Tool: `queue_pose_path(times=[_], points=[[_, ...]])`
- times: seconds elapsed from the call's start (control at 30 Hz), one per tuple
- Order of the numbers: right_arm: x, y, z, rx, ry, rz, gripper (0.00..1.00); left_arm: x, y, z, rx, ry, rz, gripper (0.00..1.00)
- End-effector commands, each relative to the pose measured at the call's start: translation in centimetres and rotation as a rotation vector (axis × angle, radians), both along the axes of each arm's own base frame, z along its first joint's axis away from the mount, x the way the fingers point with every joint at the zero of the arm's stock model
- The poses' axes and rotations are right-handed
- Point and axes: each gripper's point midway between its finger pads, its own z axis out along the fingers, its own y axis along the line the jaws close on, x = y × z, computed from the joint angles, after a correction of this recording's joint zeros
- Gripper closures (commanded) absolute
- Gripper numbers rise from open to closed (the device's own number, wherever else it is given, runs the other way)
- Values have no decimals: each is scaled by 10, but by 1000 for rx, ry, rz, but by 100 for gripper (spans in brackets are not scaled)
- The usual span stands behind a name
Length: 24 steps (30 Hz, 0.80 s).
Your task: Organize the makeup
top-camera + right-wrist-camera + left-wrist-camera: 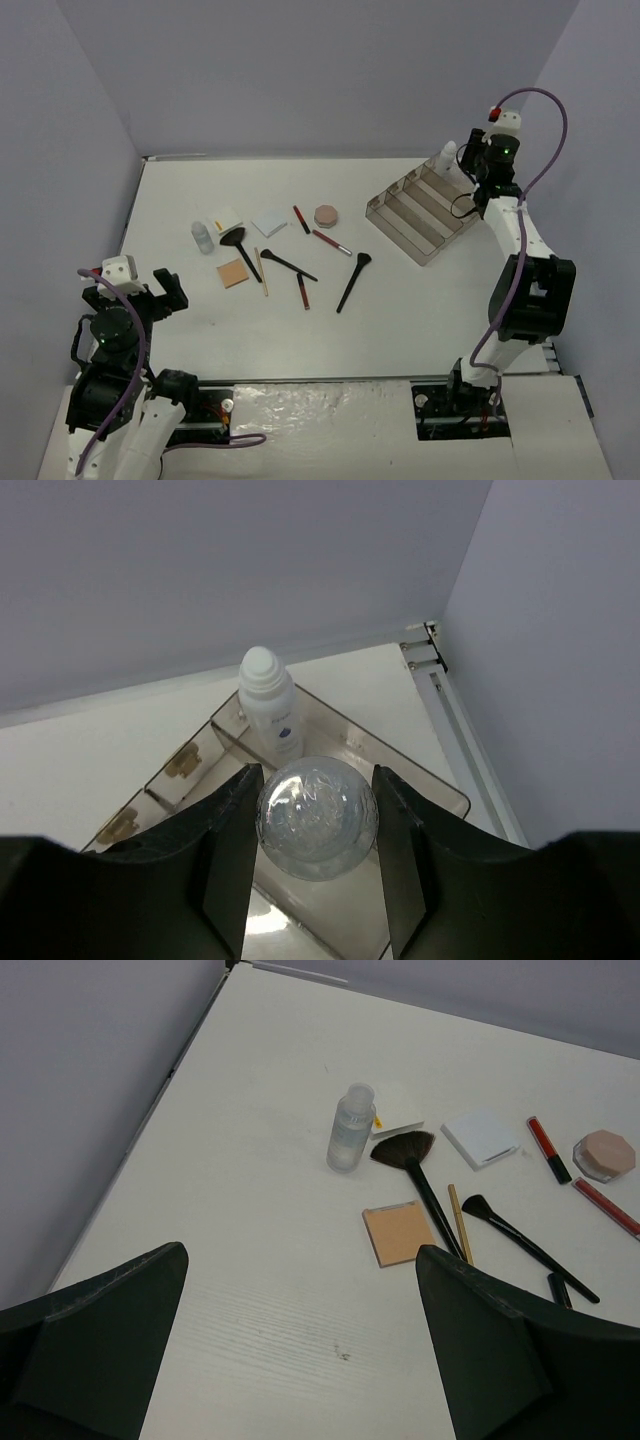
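My right gripper (pixel 317 780) is shut on a clear bottle (pixel 317 818), seen from its round base, above the far end of the smoky plastic tray (pixel 440 790). A white bottle (pixel 268 705) stands in that end compartment; it also shows in the top view (pixel 447 157). The other makeup lies mid-table: a clear white-capped bottle (pixel 203 236), white pad (pixel 227 222), pale-blue pad (pixel 269 223), tan pad (pixel 233 273), pink compact (pixel 326 215), black brushes (pixel 354 280), red pencils (pixel 331 242) and a wooden pencil (pixel 262 271). My left gripper (pixel 300 1255) is open and empty over bare table, near the tan pad (pixel 400 1235).
The tray (pixel 420 215) sits at the back right, close to the table's right edge and back wall. Walls close the table on the left, back and right. The left arm (pixel 130 285) hovers at the front left corner.
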Motion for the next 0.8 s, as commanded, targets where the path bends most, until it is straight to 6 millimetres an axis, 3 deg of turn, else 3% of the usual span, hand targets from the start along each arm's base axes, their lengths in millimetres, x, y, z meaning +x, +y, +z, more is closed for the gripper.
queue_pose_path(times=[0.0, 0.2, 0.3, 0.77], points=[[38, -23, 46, -4, -177, 20, 100, 4, 0, 18, -13, -57, 5, 3], [64, -46, 17, 3, -154, 30, 100, 5, 0, 18, -10, -58, 8, 3], [74, -50, -8, 26, -128, 59, 100, 7, 0, 17, -10, -54, 5, 3], [92, -35, -71, -35, -18, 291, 100, 14, -3, 13, -1, -24, -5, 3]])
